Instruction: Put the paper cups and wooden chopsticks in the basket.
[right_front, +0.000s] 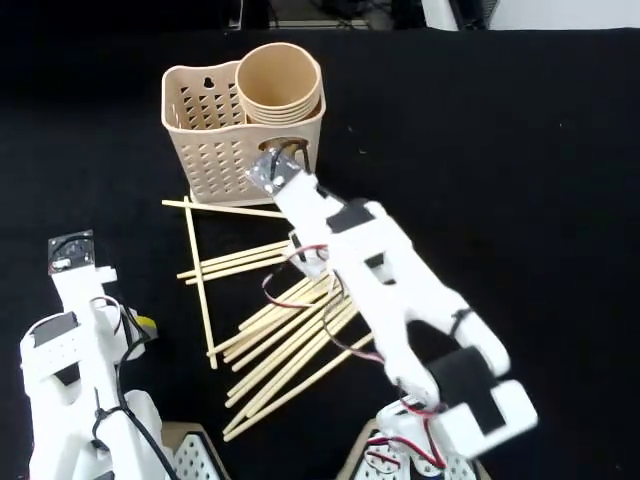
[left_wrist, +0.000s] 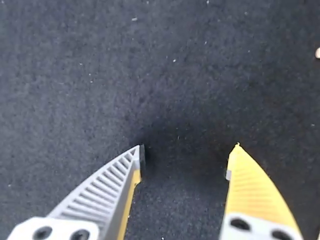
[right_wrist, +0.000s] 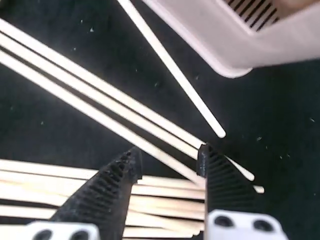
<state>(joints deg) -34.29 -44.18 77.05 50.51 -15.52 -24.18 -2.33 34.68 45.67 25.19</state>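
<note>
Ribbed black fingers of my right claw stand partly apart with nothing between them. Their tips are over three wooden chopsticks lying side by side on the black cloth. A fourth stick lies alone just beside the corner of the basket. Behind my fingers a heap of sticks is cut off at the edge. In the high view my own arm hides part of that heap, so I count five loose sticks and roughly a dozen heaped, no firmer than that. One basket stands beyond the sticks. The paper cups sit nested inside it; several rims show, but I cannot count them exactly. My left claw is spread wide, one finger grey and one yellow, holding nothing above the cloth.
</note>
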